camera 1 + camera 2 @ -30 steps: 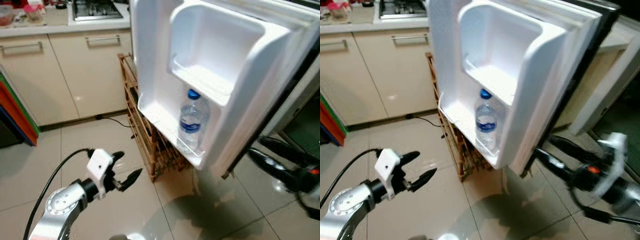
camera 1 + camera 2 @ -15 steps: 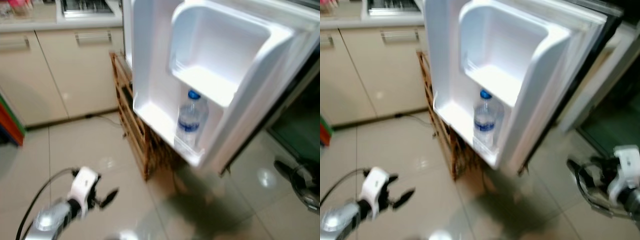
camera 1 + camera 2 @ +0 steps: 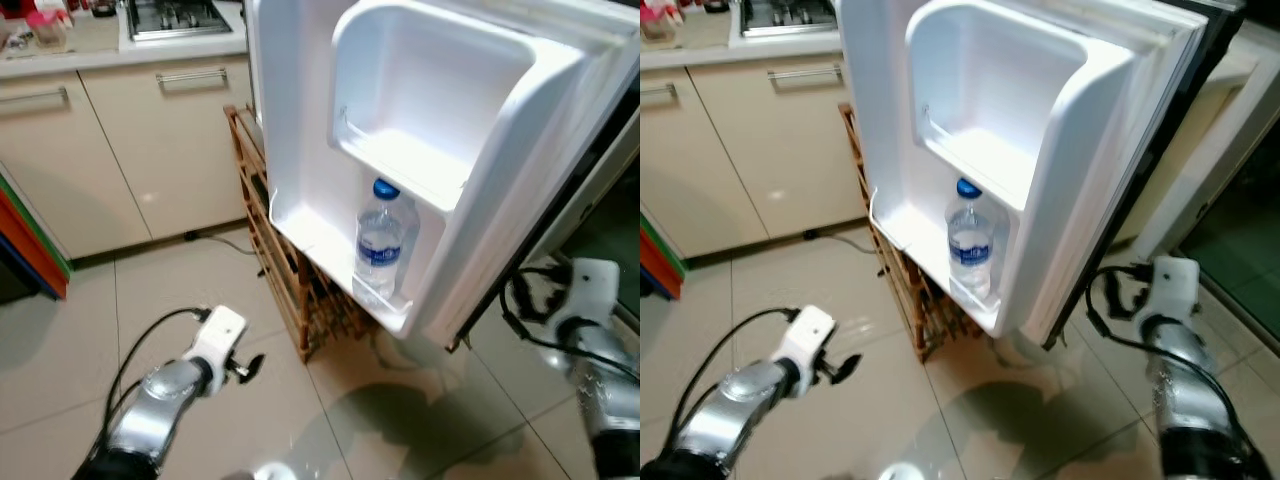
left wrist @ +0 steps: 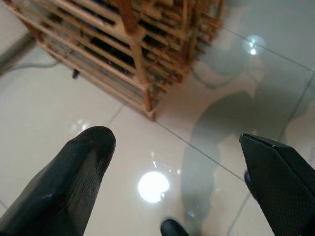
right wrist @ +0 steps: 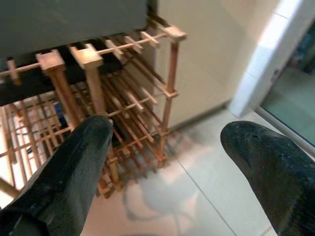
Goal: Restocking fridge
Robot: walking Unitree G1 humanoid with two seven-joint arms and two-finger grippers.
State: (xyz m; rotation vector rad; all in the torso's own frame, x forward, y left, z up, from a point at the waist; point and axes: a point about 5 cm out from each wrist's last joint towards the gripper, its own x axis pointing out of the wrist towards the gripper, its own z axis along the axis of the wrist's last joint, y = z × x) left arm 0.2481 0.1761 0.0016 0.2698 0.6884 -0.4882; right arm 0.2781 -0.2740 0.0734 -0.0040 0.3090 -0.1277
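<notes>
The white fridge door (image 3: 300, 120) stands open in front of me. A clear water bottle (image 3: 380, 245) with a blue cap and label stands upright in the door's lower shelf (image 3: 310, 235). The upper door shelf (image 3: 420, 175) holds nothing. My left gripper (image 4: 182, 147) hangs low over the tiled floor at the left, open and holding nothing. My right gripper (image 5: 167, 142) is low at the right, beyond the door's outer edge, also open with nothing in it. Both are well apart from the bottle.
A wooden slatted rack (image 3: 290, 290) stands on the floor under the door, close to both grippers. Cream cabinets (image 3: 150, 140) with a stove (image 3: 180, 15) on top run along the back. Coloured boards (image 3: 25, 240) lean at far left. A cable (image 3: 225, 242) lies on the tiles.
Both arms have dropped lower. The right gripper has pulled back from under the door's edge. The bottle has stayed in its shelf; the camera has shifted slightly.
</notes>
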